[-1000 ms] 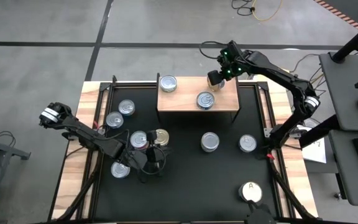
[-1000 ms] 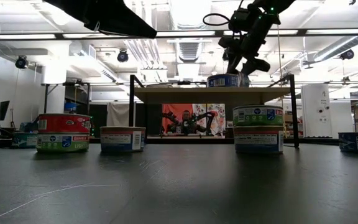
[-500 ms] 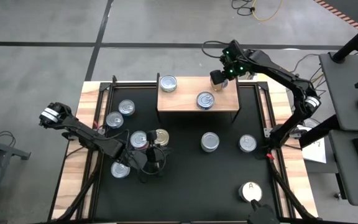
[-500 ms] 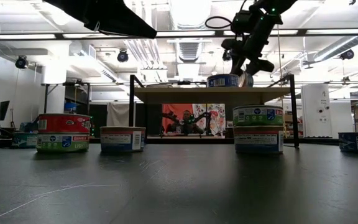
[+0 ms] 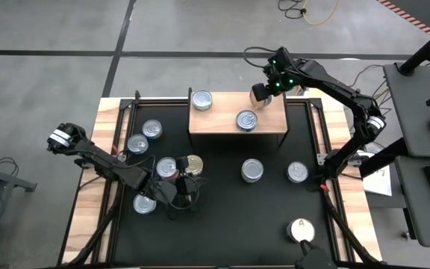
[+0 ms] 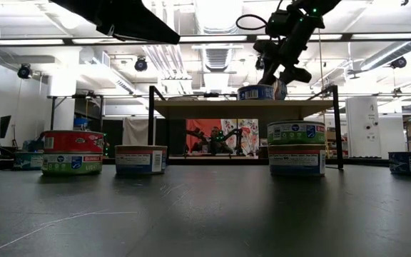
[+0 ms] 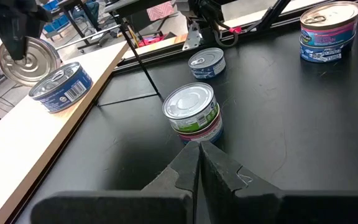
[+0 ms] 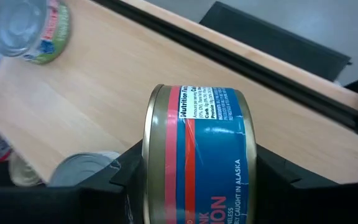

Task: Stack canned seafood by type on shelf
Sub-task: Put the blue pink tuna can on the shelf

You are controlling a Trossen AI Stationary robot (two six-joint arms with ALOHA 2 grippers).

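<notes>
1. Wooden and light, the shelf point(image 5: 271, 123) sits at the far side of the black table point(image 5: 222, 217) in the high view. Two tins rest on it: one tin point(image 5: 201, 100) near its left end and another tin point(image 5: 246, 119) near the middle. The right gripper point(image 5: 260, 94) is over the shelf's far right corner and grips a tipped tin point(image 5: 258, 95) on its side. The left gripper point(image 5: 179, 184) rests low on the table, fingers squeezed together with nothing between them, next to a silver tin point(image 5: 166, 167) and a gold-topped tin point(image 5: 193, 164). More tins lie about the table, and a white-topped tin point(image 5: 300, 229) marked "A" sits near the front right.
2. From the low view, the right gripper point(image 6: 280, 83) hangs just above the shelf point(image 6: 191, 107), beside a blue tin point(image 6: 255, 92).
3. In the left wrist view, the dark fingers point(image 7: 199, 163) are pressed together, pointing at a stacked pair of tins point(image 7: 193, 114).
4. In the right wrist view, the fingers point(image 8: 122, 172) clamp a blue and red tin point(image 8: 197, 149) above the wooden shelf point(image 8: 104, 99).
</notes>
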